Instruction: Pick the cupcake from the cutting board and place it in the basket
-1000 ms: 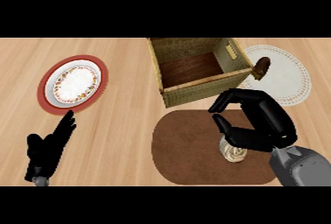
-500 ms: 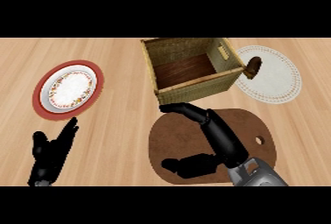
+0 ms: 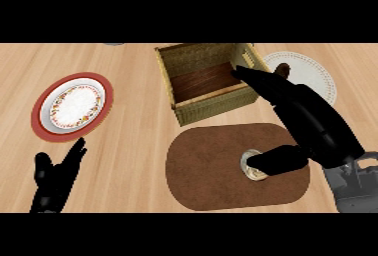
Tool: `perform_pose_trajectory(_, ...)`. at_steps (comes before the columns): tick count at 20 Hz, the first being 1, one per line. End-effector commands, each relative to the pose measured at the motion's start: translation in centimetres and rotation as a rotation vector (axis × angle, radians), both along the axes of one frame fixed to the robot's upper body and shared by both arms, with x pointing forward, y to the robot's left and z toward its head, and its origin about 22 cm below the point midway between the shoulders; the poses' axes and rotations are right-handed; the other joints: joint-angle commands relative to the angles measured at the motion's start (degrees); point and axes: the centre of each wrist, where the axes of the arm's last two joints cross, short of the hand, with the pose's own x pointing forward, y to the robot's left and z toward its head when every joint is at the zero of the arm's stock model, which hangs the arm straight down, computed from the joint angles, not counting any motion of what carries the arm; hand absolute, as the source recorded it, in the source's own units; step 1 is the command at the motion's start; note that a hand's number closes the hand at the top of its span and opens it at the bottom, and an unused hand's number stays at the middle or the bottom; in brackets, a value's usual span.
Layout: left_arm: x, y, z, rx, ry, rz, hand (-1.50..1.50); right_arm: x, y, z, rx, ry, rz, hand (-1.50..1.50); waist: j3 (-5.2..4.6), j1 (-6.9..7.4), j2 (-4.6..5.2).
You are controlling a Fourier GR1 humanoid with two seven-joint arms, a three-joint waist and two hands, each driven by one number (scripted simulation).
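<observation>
The cupcake (image 3: 253, 165) sits on the brown cutting board (image 3: 214, 167), near the basket (image 3: 207, 82). The right hand (image 3: 310, 125) is open, thumb on the cupcake. The left hand (image 3: 55, 177) rests open, near left. The cupcake looks light and squishy; hold its sides.

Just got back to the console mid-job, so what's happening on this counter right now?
The right hand is over the cutting board, fingers stretched toward the basket and thumb on the cupcake, which sits on the board, not lifted. Nothing shows on the basket's bare floor. The left hand rests open at lower left, below a red-rimmed plate. A white doily lies to the right of the basket.
</observation>
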Motion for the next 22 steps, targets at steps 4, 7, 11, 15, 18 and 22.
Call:
perform_pose_trajectory(4, -2.1, 0.7, -1.7, -0.018, 0.101, 0.008, 0.00, -2.2, -1.9, 8.2, -0.321, 0.105, -0.015, -1.50, -0.56, 0.43, 0.39)
perform_pose_trajectory(7, -0.8, 0.9, -0.9, -0.019, 0.101, 0.015, 0.00, -2.0, -4.0, 9.8, -0.409, 0.231, 0.011, -1.50, -0.46, -0.16, 0.80)
perform_pose_trajectory(11, -0.9, -0.9, -0.9, -0.015, 0.083, -0.010, 0.00, -2.0, -5.5, 12.5, -0.481, 0.308, 0.010, -1.50, -0.34, 0.99, 0.99)
perform_pose_trajectory(15, -0.9, -1.1, -1.4, -0.020, 0.084, -0.016, 0.00, -3.1, -5.5, 13.0, -0.512, 0.337, -0.005, -1.50, -0.33, 1.27, 1.07)
perform_pose_trajectory(18, -1.7, -1.9, -1.7, -0.030, 0.080, -0.023, 0.00, -3.0, -6.8, 13.5, -0.491, 0.347, 0.007, -1.50, -0.28, 1.60, 1.16)
perform_pose_trajectory(22, -1.5, -0.4, -2.1, -0.044, 0.068, -0.025, 0.00, -2.8, -5.9, 10.4, -0.429, 0.366, 0.003, -1.50, -0.25, 1.99, 1.36)
